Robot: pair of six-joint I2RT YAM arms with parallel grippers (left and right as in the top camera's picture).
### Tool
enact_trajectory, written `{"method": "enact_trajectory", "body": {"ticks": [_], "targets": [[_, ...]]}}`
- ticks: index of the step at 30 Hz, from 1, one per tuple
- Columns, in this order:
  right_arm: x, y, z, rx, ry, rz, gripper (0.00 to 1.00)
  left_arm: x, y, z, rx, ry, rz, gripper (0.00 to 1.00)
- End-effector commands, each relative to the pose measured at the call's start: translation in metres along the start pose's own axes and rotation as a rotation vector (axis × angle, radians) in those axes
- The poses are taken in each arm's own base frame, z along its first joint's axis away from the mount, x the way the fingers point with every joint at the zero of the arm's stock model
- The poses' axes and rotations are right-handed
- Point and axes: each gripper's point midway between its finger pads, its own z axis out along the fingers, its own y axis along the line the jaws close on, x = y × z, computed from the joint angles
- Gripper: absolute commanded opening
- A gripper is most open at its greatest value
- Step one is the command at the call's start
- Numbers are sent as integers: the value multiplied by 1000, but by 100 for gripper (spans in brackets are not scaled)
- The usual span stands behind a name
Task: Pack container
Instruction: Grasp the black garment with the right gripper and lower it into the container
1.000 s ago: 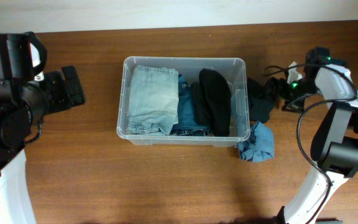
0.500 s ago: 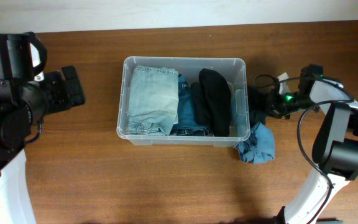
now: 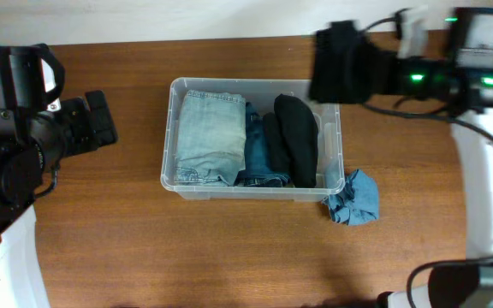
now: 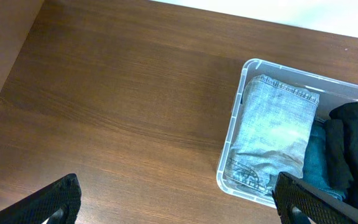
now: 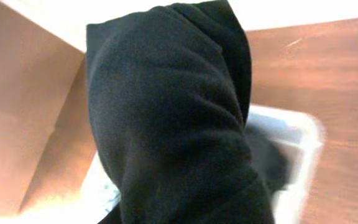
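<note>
A: Where is the large clear plastic rectangular bin (image 3: 246, 190)?

B: In the middle of the brown wooden worktop (image 3: 229, 257), long side running across. It lies between the two arms, which I take to be so that either can reach it.

A: What is in it?

B: A folded pale-blue denim piece (image 3: 210, 137) fills the left part. A darker blue folded denim piece (image 3: 258, 158) lies beside it, and a folded black cloth (image 3: 296, 137) sits right of that. They are packed side by side, leaving only a thin strip free along the right wall.

A: And the right end effector (image 3: 375, 75)?

B: It is raised near the bin's far right corner, with a thick soft black garment (image 3: 336, 64) draped from its tip. Its wrist camera has that garment filling the middle of its view, so the fingers are hidden. The cloth hangs clear of the worktop, so I judge them clamped on it. Carried that high, it can pass over the rim before going down.

A: The left end effector (image 3: 101, 120)?

B: Well to the left of the bin, fingers spread wide and holding nothing. I would guess it is there to leave the way free.

A: Is anything unpacked?

B: A crumpled blue cloth (image 3: 353, 198) lies on the worktop, just beside the bin's near right corner.

A: Any risk?

B: The garment is bulky and the free room is slim. Unless it is lowered well inside, it may catch on the rim or ride on top of the black cloth.
</note>
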Motion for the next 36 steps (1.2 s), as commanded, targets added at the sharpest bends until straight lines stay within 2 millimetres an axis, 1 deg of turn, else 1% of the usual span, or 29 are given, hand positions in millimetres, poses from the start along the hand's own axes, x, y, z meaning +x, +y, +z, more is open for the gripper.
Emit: {"method": "enact_trajectory", "body": {"ticks": [1,2,3,4,5,6,7,8,9,10,12,13,15,17,18,20,22,24,26,27,28,29,30,31,32,34,36], "targets": [[43,12,72,16,181,47,28,-2,3,-2,-11,-11,-13,100],[51,11,86,47,211,52,30,-2,3,-2,-11,-11,-13,99],[64,6,106,95,254,61,32,-2,3,-2,-10,-11,-13,99],[74,3,119,123,285,71,33,-2,3,-2,-11,-11,-14,99],[89,-3,137,151,333,75,33,-2,3,-2,-11,-11,-14,99],[99,-9,150,171,367,78,33,-2,3,-2,-11,-11,-14,99],[110,-18,163,194,398,88,34,-2,3,-2,-11,-11,-13,99],[121,-32,178,221,428,102,35,-2,3,-2,-11,-11,-13,99],[125,-39,184,235,440,107,36,-2,3,-2,-11,-11,-14,99],[133,-53,191,280,455,127,38,-2,3,-2,-10,-11,-13,99],[136,-71,193,360,455,124,42,-2,3,-2,-11,-11,-14,99],[132,-75,190,390,444,113,45,-2,3,-2,-11,-11,-14,99],[121,-73,181,420,414,93,50,-2,3,-2,-11,-11,-14,99],[111,-69,169,444,389,79,53,-2,3,-2,-11,-11,-14,99],[103,-65,161,456,369,68,56,-2,3,-2,-11,-11,-13,99],[87,-51,141,458,320,48,62,-2,3,-2,-11,-11,-14,99],[73,-34,121,444,271,26,71,-2,3,-2,-11,-11,-14,99],[63,-18,98,433,225,13,82,-2,3,-2,-11,-11,-14,99],[52,-2,70,422,171,0,88,-2,3,-2,-10,-11,-13,99],[47,3,58,419,146,-3,92,-2,3,-2,-11,-11,-13,99],[39,7,31,425,96,8,98,-2,3,-2,-11,-11,-13,99],[37,6,23,431,83,14,100,-2,3,-2,-10,-11,-13,99],[35,2,10,445,69,34,99,-2,3,-2,-10,-11,-13,99],[36,-8,-4,472,58,90,99,-2,3,-2,-11,-11,-14,99],[39,-21,-16,503,60,159,99,-2,3,-2,-10,-11,-13,99],[50,-48,-35,564,88,257,99,-2,3,-2,-10,-11,-13,99],[70,-85,-52,631,141,389,98,-2,3,-2,-11,-11,-14,99]]}}
